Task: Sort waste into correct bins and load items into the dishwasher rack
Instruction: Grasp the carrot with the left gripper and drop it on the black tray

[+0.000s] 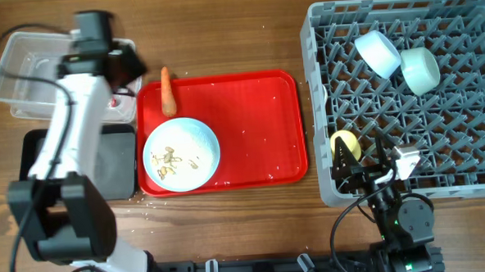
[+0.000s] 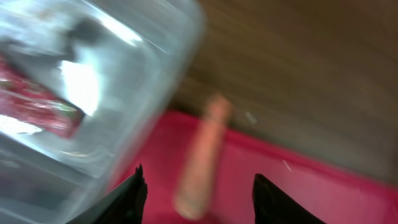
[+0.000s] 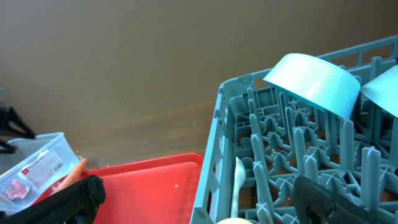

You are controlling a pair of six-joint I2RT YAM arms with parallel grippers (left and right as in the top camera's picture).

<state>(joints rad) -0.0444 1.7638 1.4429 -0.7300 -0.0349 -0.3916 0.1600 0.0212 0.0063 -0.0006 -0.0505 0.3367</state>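
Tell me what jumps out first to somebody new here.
The bright red tray sits mid-table, with a light blue plate of pale scraps at its front-left corner and a carrot at its back-left edge. To its right, the grey rack holds a blue bowl, a green bowl and a yellow cup.

Even bright light; left wrist view motion-blurred.

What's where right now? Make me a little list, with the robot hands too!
carrot: at the red tray's edge
blue plate: on the red tray, holding food scraps
snack wrapper: in the clear tub
dishwasher rack: holds blue bowl, green bowl, yellow cup, white spoon
left gripper: part open, near the carrot
right gripper: open, over the rack's edge
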